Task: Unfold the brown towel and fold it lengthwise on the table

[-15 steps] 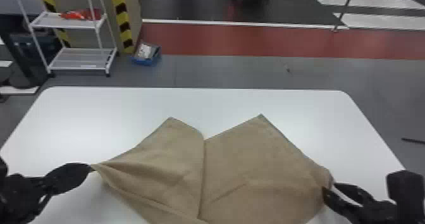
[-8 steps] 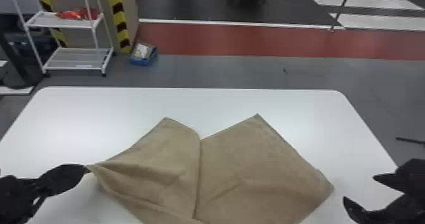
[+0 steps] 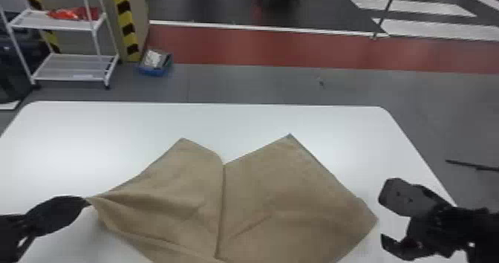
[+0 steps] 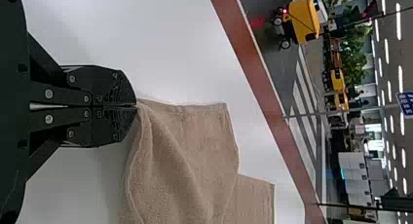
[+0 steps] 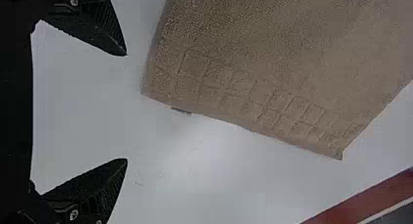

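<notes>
While the left pincer (image 4: 135, 106) stays closed on the left corner of the towel (image 3: 289, 191), which lies part-spread on the table (image 3: 334, 121), the right pincer (image 5: 127, 107), wide open and empty just beside the right corner, has let go, probably to regrip before folding

Towel (image 3: 289, 191): on the bench (image 3: 111, 132), toward the near side. Left gripper (image 3: 88, 201): jaws on the towel's left corner. Right gripper (image 3: 382, 219): right of the towel, apart from it. Rack (image 3: 70, 67): on the floor (image 3: 260, 84), behind the bench at left; packet (image 3: 72, 14) on its upper shelf. Box (image 3: 153, 70): on the floor, just right of the rack. Rod (image 3: 467, 164): right of the bench.
</notes>
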Robot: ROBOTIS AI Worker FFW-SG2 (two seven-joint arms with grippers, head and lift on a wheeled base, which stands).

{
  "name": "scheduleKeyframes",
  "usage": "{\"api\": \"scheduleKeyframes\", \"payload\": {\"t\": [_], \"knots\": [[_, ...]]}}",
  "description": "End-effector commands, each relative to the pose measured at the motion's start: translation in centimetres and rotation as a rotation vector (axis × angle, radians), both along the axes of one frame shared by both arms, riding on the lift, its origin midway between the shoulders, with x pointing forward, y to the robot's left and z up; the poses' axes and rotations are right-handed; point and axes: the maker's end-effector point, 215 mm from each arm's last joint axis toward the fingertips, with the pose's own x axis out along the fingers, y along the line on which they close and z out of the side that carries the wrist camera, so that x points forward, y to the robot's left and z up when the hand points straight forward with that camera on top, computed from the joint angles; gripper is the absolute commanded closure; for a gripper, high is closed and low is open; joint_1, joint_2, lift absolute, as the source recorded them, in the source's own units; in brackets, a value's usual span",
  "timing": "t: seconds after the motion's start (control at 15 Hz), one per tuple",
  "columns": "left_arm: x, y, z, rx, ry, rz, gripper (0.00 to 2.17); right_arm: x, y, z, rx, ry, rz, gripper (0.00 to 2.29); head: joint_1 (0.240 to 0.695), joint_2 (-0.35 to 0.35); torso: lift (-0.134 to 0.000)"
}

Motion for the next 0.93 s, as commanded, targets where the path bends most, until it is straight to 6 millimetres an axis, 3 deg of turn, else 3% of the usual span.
{"api": "scheduleKeyframes", "payload": {"t": [0.0,0.07,0.47,0.6,0.73,0.87], "knots": [[0.0,-0.2,0.0,-0.005,0.000,0.001,1.39,-0.6,1.0,-2.0,-0.051,0.078,0.062,0.13,0.695,-0.122,-0.117],[0.0,-0.2,0.0,-0.005,0.000,0.001,1.39,-0.9,1.0,-2.7,-0.063,0.103,0.069,0.15,0.695,-0.115,-0.117],[-0.2,-0.2,0.0,-0.004,0.001,-0.001,1.39,1.7,2.5,-3.7,-0.014,0.105,0.088,0.29,0.695,-0.093,-0.117],[-0.3,-0.2,0.0,-0.003,0.002,-0.003,1.39,1.8,3.1,-3.9,0.004,0.125,0.099,0.44,0.695,-0.086,-0.117],[-0.4,-0.2,0.0,-0.002,0.002,-0.002,1.39,1.3,3.8,-4.1,0.043,0.167,0.109,0.75,0.695,-0.075,-0.117],[-0.3,-0.2,0.0,-0.003,0.001,-0.001,1.39,1.0,4.2,-3.8,0.106,0.181,0.108,1.37,0.695,-0.068,-0.117]]}}
